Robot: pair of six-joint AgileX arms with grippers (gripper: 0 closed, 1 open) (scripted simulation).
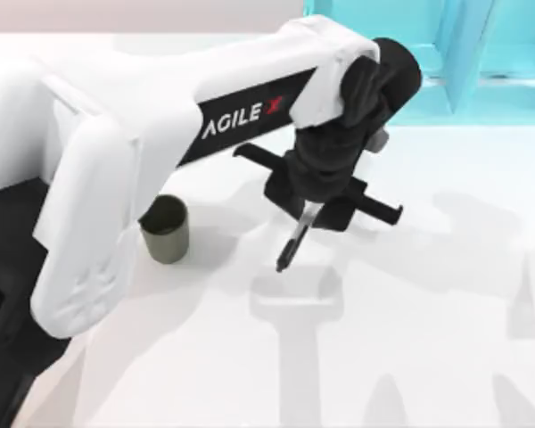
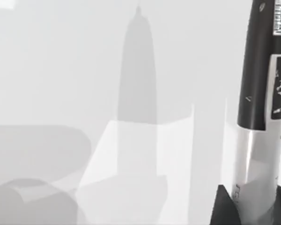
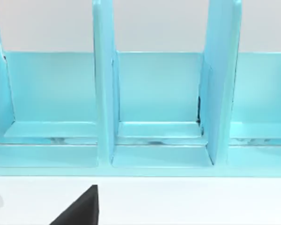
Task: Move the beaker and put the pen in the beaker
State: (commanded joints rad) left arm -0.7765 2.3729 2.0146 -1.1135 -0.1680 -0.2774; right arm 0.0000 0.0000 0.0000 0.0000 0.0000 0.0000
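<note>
Inspector: Where is the left arm [image 1: 160, 134] sitting?

Assessor: It is reaching from the left edge of the top view across toward the centre. Its left claw [image 1: 310, 214] is hanging just past centre, toward 1 o'clock, above the white tabletop [image 1: 428, 312].

Inspector: What is the claw doing?

Assessor: It is pinching the pen [image 1: 296, 236]. The pen is sticking out below the fingers, tilted, with its black tip pointing toward 7 o'clock. The left wrist view is showing the pen [image 2: 260, 93] close up: a black section with small print above a pale grey barrel, the barrel running down into a dark finger [image 2: 222, 208]. The pen's shadow is lying on the tabletop [image 2: 61, 70] beside it.

Inspector: And the beaker?

Assessor: The beaker [image 1: 166, 229] is standing upright on the tabletop at about 9 o'clock from the pen tip, well apart from it and partly tucked under the white arm. It is dark olive-grey and its mouth is facing up. The pen is not over it.

Inspector: The right arm?

Assessor: The right wrist view is looking at a turquoise rack [image 3: 154, 108] with upright dividers, standing at the tabletop's far edge; the same rack [image 1: 481, 53] is sitting at 1 o'clock in the top view. A black corner [image 3: 82, 211] is poking into the right wrist view. I cannot tell how the right claw's fingers are set.
</note>
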